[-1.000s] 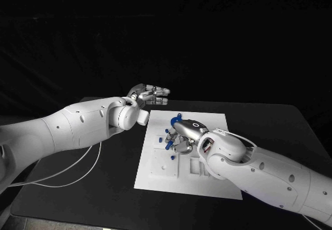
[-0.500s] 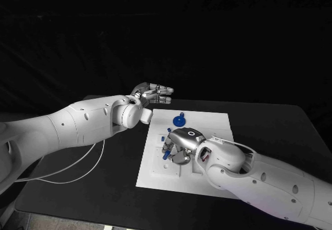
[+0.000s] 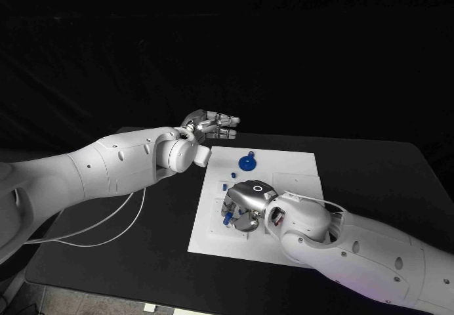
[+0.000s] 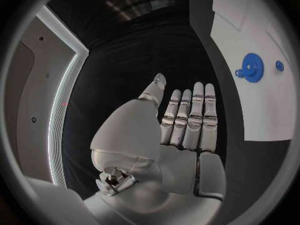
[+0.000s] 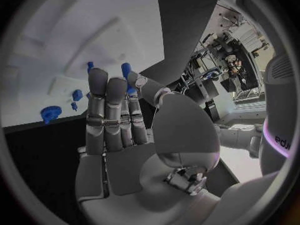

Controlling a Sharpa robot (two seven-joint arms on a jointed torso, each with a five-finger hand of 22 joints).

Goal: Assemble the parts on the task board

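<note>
Blue pin (image 5: 127,71) sits pinched in my right hand (image 3: 244,205) over the white board (image 3: 293,164). My left hand (image 3: 210,125) hovers at the board's far left corner, fingers straight and together, holding nothing.

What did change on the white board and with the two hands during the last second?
The right robot hand moved toward the robot along the white task board, uncovering the round blue gear-shaped part at its far end. It holds a small blue peg at its fingertips. The left robot hand stayed raised, flat and empty beyond the board's far left corner.
</note>
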